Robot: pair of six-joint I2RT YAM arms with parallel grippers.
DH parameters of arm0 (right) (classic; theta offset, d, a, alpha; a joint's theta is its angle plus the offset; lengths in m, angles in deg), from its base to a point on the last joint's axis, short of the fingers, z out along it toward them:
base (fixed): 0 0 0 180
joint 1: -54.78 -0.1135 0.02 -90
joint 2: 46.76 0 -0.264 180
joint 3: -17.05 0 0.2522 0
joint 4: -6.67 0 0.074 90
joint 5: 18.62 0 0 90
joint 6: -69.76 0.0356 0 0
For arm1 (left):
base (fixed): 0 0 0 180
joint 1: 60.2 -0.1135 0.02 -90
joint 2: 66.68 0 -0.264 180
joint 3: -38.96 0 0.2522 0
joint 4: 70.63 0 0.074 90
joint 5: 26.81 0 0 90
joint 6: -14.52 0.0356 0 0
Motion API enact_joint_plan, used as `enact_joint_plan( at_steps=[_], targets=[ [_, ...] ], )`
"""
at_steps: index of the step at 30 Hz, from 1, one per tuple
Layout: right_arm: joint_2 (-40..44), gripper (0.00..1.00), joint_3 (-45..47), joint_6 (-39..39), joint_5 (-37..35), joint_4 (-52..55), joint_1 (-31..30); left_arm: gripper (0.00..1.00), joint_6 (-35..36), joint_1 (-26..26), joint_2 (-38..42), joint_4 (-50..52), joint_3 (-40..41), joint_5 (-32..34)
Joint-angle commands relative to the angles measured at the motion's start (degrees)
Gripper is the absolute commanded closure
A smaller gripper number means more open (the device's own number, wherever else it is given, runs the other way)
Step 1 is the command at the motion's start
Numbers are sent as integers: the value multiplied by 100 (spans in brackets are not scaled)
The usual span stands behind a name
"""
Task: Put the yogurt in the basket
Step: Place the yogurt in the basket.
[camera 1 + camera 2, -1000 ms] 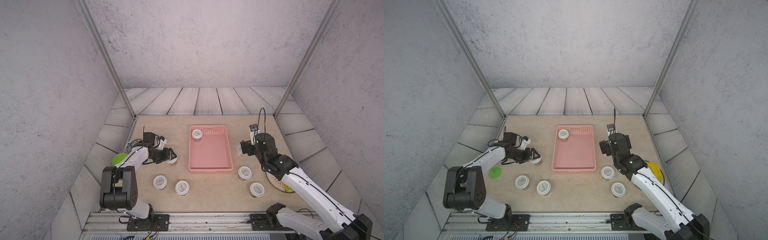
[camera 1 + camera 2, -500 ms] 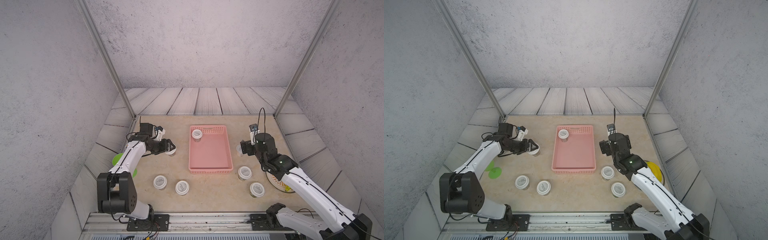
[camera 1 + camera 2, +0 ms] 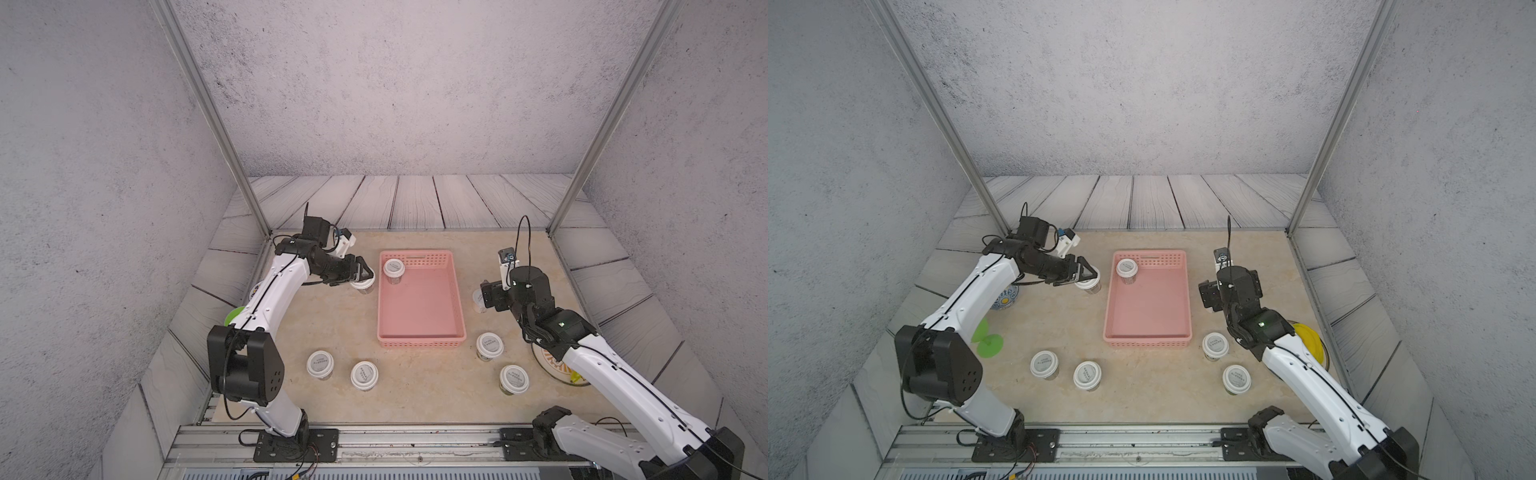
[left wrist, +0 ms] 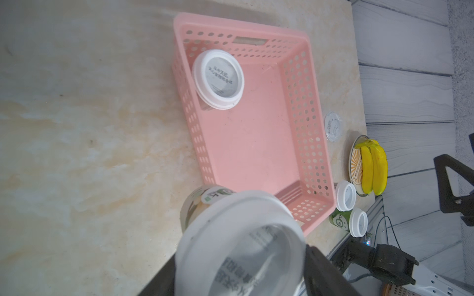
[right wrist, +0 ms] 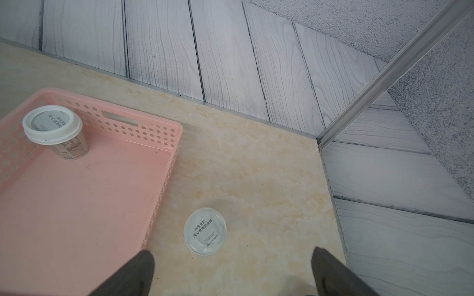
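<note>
Shut on the lid end of a yogurt (image 3: 362,286) just beside the basket (image 3: 419,344) wall: left gripper (image 3: 365,272), close to a second cup (image 3: 394,268) standing in the basket's far corner, with four more (image 3: 320,364) out on the table (image 3: 332,324). Probably light, thin-walled and slick, so best pinched gently under the stiff lid rim and kept upright. Spread wide over a loose clear lid, touching nothing: right gripper (image 5: 232,255).
</note>
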Motion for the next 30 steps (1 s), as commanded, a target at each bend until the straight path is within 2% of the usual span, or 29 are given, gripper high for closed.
enact_joint_plan(
  at_steps=[1, 7, 14, 24, 30],
  targets=[
    [-32, 0, 49, -29, -112, -33, 7, 36, -105, 241, -354, 305, -441, -159],
    [-37, 0, 53, -25, -75, -41, 4, 37, -104, 775, -1080, 469, -1265, -36],
    [-24, 0, 59, -37, -95, -44, 0, 36, 7, 1266, -1851, 607, -1941, 474],
    [-10, 0, 68, -12, -140, -43, 5, 33, 326, 1559, -2653, 733, -2500, 1746],
    [-4, 0, 67, -12, -142, -35, 5, 32, 171, 1642, -2931, 707, -2529, 1661]
  ],
)
